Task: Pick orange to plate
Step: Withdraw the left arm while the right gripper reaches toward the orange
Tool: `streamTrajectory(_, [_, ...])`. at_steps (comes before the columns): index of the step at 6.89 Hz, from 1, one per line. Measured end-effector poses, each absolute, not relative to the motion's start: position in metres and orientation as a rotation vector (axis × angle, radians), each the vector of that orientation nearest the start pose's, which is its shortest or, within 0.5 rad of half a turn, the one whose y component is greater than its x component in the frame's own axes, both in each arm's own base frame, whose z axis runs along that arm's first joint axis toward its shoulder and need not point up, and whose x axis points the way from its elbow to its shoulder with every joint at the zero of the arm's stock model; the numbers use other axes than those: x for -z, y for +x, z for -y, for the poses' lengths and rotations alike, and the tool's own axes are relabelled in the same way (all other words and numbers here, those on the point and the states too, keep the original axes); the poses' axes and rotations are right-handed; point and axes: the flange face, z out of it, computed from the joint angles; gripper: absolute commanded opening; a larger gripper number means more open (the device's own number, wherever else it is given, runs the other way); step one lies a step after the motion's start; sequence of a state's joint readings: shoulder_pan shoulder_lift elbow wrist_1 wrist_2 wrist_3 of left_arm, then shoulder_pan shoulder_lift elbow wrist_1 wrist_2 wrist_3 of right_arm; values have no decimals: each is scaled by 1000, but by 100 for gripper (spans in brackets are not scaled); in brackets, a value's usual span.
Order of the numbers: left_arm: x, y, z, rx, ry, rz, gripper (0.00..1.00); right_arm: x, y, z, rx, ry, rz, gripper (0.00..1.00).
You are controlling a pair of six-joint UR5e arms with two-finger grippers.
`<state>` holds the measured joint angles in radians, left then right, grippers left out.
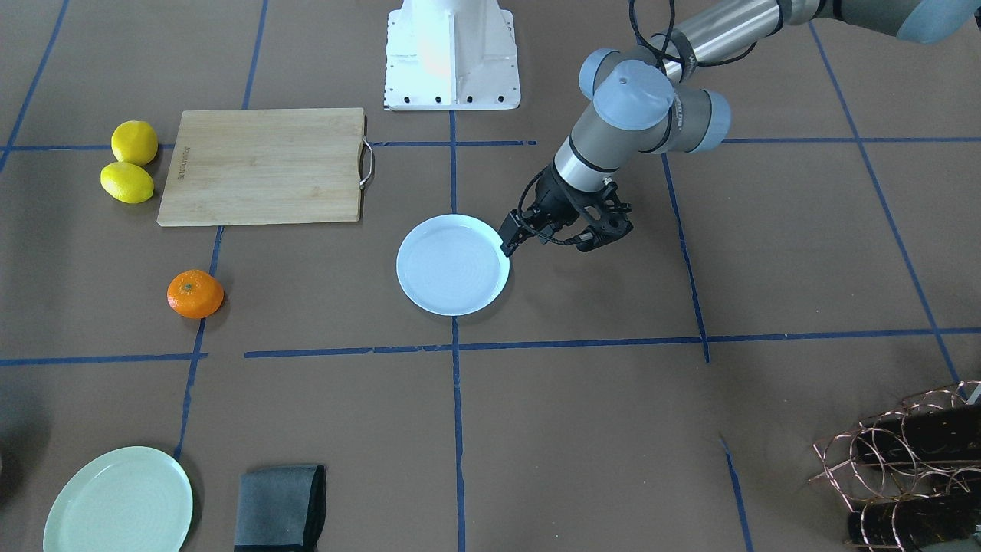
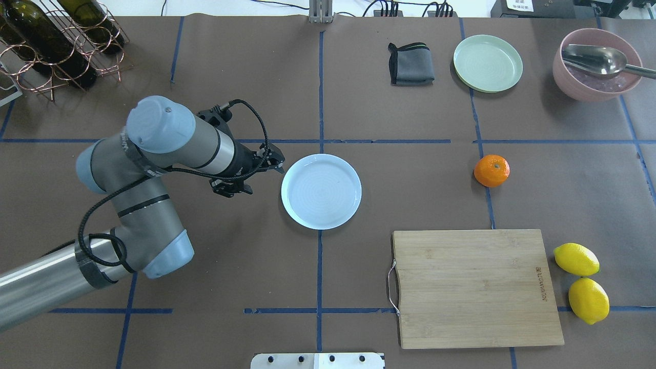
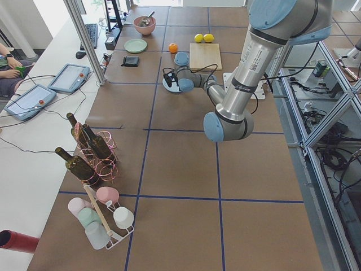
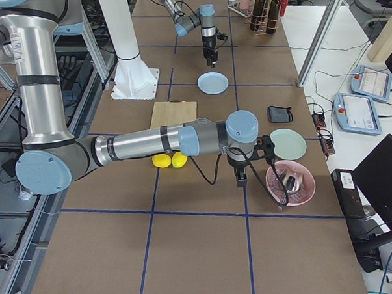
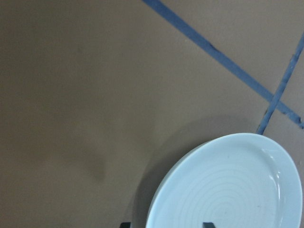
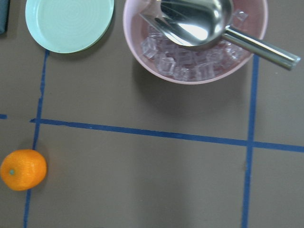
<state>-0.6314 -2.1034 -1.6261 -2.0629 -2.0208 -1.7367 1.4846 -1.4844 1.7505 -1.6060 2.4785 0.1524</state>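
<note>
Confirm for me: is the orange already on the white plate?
No, the orange sits on the table, well apart from the white plate, which holds nothing.

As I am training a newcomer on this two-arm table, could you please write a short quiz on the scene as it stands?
1. True or false: the orange already lies on the white plate.
2. Which is closest to the white plate's rim? A. the left gripper B. a lemon C. the pale green plate
3. Fill in: the pink bowl holds ice cubes and a metal ____.
Key: 1. False: the orange lies well apart from the white plate. 2. A. 3. scoop.
</note>
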Motion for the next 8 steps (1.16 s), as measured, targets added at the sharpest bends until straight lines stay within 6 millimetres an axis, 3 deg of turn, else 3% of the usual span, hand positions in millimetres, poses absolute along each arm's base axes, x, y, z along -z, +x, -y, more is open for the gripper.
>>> streamTrajectory(2, [-264,438,477,381,-94,-1032,100,-451,-85,535,7,52,905,100])
streamTrajectory(3, [-256,410,479,329,-51,-984,100,-425,-138,529,3,56,873,100])
streamTrajectory(4, [-257,369,485,290,5,-951,100,-414,-190,521,-11,88,847,100])
streamTrajectory(5, [-270,324,494,267,63,-920,100,-416,-235,511,-22,131,830,100])
streamTrajectory(6, [-288,285,502,246,112,-888,100,-424,-266,502,-12,157,824,100])
streamTrajectory(8, [-320,228,515,204,182,-831,100,-440,-301,488,25,181,814,100])
